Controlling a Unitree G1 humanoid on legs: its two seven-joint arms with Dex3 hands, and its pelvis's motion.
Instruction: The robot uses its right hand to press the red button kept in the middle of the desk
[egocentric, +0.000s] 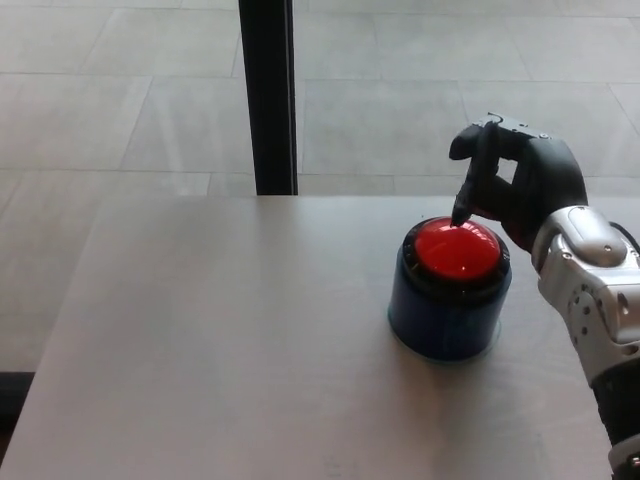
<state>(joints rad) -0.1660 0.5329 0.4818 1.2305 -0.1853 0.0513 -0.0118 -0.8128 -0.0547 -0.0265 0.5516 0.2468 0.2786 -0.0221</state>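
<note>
I'm holding the right robot hand (520, 185) curled, gripping nothing — one fingertip (461, 213) pointing down at the red button (457, 249), mid-bench (220, 340).

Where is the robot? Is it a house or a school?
Hard to say; it looks more like a lab or office hall. There is a plain pale desk, a wide floor of big grey tiles, and a black post. Only a red button sits there.

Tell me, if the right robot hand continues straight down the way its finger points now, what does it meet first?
Most likely the red button: the right robot hand has one fingertip pointing down at its far edge. Whether it touches yet, depth hides.
</note>
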